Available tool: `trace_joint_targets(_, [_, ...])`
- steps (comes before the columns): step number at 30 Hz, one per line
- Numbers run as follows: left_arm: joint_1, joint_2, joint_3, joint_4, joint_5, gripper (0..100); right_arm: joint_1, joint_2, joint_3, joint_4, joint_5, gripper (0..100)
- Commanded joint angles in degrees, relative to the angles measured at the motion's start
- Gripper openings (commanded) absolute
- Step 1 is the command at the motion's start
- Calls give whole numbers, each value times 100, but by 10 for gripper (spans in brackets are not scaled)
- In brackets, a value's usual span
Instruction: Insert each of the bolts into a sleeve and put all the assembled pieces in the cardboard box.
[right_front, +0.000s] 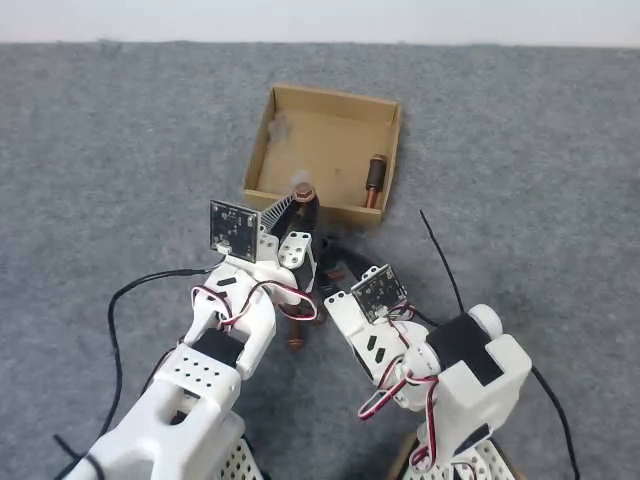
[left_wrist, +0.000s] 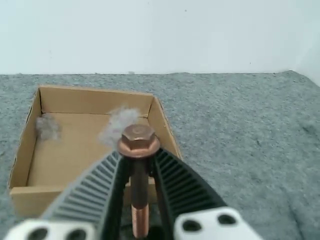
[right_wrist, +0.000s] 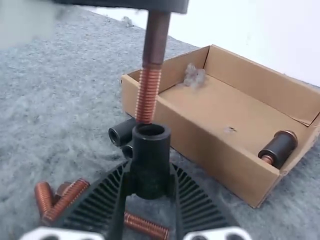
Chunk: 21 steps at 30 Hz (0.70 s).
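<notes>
Your L gripper (left_wrist: 137, 156) clenches bolt (left_wrist: 138, 141), tip at mouth of sleeve (right_wrist: 150, 150), which R gripper (right_wrist: 150, 170) grasps upright, just beside cardboard box (right_wrist: 210, 150). Inside box 1 assembled piece (right_wrist: 277, 146); loose bolts (right_wrist: 60, 197) near box.

Your high camera looks steeply down from behind the 2 arms (right_front: 215, 350), over the grey mat (right_front: 120, 150) to the cardboard box (right_front: 320, 130). Your left wrist camera peers along the left gripper (left_wrist: 137, 156), close on the bolt (left_wrist: 139, 142) it clamps, with the box beyond. Your right wrist camera, low over the mat, looks past the right gripper (right_wrist: 150, 176) and its sleeve (right_wrist: 150, 152) at that same bolt and box.
</notes>
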Motion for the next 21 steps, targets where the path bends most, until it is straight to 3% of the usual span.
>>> trace_joint_targets(1, [53,-88,-171,-62,53,10,84,-338,-44,13,-53,6])
trace_joint_targets(21, [97,-1451,330,-26,62,10,40,-400,70,4,-44,6])
